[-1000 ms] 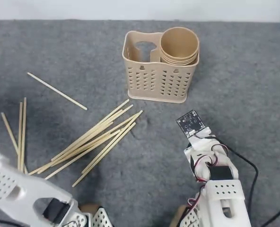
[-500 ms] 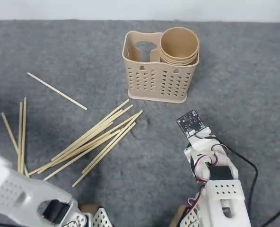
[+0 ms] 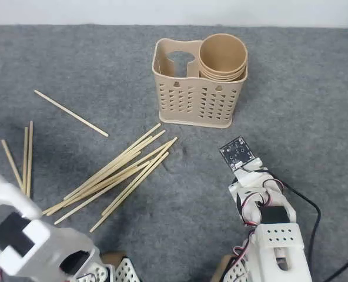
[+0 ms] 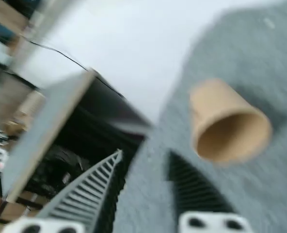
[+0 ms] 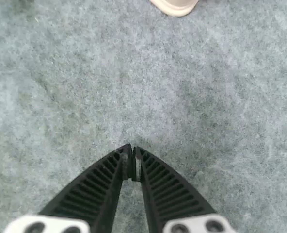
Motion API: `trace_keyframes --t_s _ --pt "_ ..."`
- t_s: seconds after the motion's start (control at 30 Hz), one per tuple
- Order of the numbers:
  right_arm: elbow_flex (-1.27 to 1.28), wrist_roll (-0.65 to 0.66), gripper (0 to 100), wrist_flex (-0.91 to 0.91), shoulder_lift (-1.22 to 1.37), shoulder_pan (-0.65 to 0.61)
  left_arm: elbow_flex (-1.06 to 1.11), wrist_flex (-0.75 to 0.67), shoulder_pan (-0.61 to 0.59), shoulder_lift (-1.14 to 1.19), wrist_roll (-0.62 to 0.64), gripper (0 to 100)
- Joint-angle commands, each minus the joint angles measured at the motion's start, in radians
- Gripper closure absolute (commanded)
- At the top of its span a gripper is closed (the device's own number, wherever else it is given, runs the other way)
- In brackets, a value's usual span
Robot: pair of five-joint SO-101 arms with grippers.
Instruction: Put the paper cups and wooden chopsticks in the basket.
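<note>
Left pincer (image 4: 146,156) parted, paper cup (image 4: 225,121) seemingly toppled

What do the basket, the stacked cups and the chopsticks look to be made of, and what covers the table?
Basket: likely moulded plastic, matte beige, with uniform slots in its walls.
Stacked cups: apparently paper, matte tan, with thin rolled rims.
Chopsticks: pale bare wood or bamboo, with no visible varnish.
Table cover: grey felt or short carpet, with a fuzzy, mottled texture.
</note>
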Motion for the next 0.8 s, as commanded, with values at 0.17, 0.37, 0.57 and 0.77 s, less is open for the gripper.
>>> trace_keyframes --t_s 0.17,0.37,0.57,0.77 --pt "-0.009 0.015 99.1 0.005 -0.025 -0.004 -0.053 0.023 0.015 -0.066 -0.101 69" --pt "-0.009 0.015 99.1 0.005 -0.025 -0.004 -0.064 0.028 0.023 -0.064 -0.115 69" --pt "-0.009 0.014 99.1 0.007 -0.025 -0.004 -0.188 0.028 0.029 0.081 -0.12 69" --pt "-0.009 0.014 99.1 0.005 -0.025 -0.004 -0.384 0.029 0.028 0.295 -0.12 69"
